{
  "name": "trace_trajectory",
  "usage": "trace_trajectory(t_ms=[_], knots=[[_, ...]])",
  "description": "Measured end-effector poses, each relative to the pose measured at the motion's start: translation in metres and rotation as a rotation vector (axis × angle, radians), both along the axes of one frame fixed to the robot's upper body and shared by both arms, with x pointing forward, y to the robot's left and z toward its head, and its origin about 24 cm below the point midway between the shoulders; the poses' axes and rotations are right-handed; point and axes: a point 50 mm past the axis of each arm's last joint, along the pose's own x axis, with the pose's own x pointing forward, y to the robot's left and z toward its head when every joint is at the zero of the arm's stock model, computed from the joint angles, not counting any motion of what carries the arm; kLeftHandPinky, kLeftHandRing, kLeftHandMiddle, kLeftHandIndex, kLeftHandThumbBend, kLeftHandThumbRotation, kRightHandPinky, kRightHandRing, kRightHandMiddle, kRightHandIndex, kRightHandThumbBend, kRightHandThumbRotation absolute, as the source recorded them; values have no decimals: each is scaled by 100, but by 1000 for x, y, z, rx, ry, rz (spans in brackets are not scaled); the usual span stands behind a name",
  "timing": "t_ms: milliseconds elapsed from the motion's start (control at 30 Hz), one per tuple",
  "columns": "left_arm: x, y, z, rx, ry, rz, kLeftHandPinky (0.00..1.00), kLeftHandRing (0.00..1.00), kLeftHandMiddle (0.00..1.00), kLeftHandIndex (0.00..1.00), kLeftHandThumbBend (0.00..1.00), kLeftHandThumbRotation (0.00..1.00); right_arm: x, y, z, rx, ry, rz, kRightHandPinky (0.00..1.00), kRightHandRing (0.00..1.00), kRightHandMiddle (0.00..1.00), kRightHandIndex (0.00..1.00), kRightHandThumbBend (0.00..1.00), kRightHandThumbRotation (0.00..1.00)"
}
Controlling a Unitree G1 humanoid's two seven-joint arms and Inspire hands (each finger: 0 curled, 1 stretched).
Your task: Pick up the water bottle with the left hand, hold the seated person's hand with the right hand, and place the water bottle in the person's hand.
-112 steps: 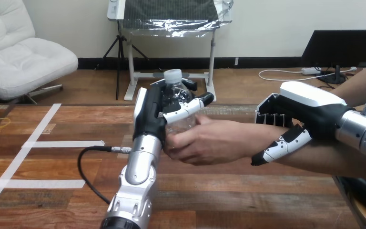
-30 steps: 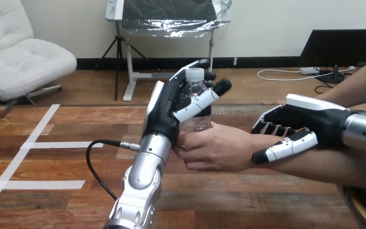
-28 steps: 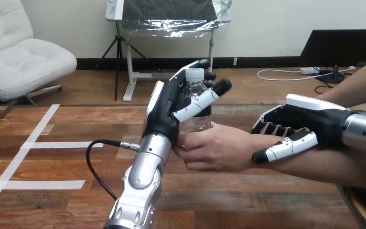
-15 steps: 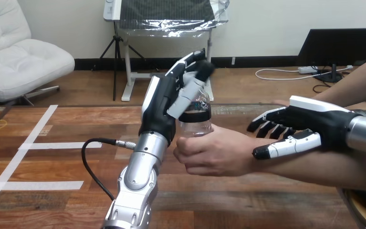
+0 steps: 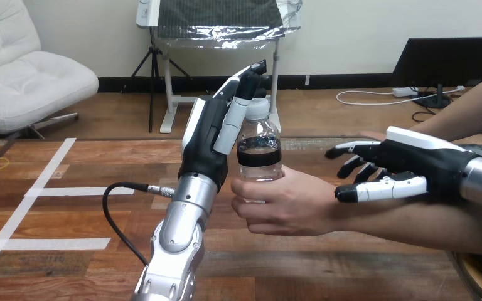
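The left arm rises from the near edge of the worktop (image 5: 69,213), its silver forearm leaning slightly right, and ends in the left hand (image 5: 206,143) held upright above the worktop's middle. Its fingers (image 5: 248,80) are straight and point upward, reaching past the bottle's top. The hand is spread and grips nothing. It stands just beside the water bottle (image 5: 258,147) on the bottle's left; whether its nearest finger touches the plastic cannot be told.

The right arm comes in from the right edge, roughly level, and the right hand (image 5: 414,157) hangs over the person's wrist (image 5: 351,216), back upward. Its fingers are loosely extended and fan toward the left, and the thumb (image 5: 383,188) runs along the near side of the wrist (nothing is curled round it, and contact cannot be judged).

The water bottle stands upright, long axis vertical, white cap (image 5: 257,108) on top and a dark band (image 5: 258,154) round its middle. It is held clear of the worktop in the person's hand (image 5: 289,204), whose fingers wrap its lower part, between the two robot hands.
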Motion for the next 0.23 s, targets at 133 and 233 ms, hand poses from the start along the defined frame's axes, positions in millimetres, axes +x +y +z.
trace_trajectory(t_ms=[133, 233], knots=[[-2, 1, -1, 1, -1, 5, 89, 86, 84, 84, 98, 100, -1, -1, -1, 2, -33, -14, 64, 75, 82, 89, 100, 92], [-3, 2, -3, 2, 3, 7, 90, 87, 85, 85, 99, 100, -3, -2, -2, 3, -72, -29, 63, 75, 82, 87, 100, 97]])
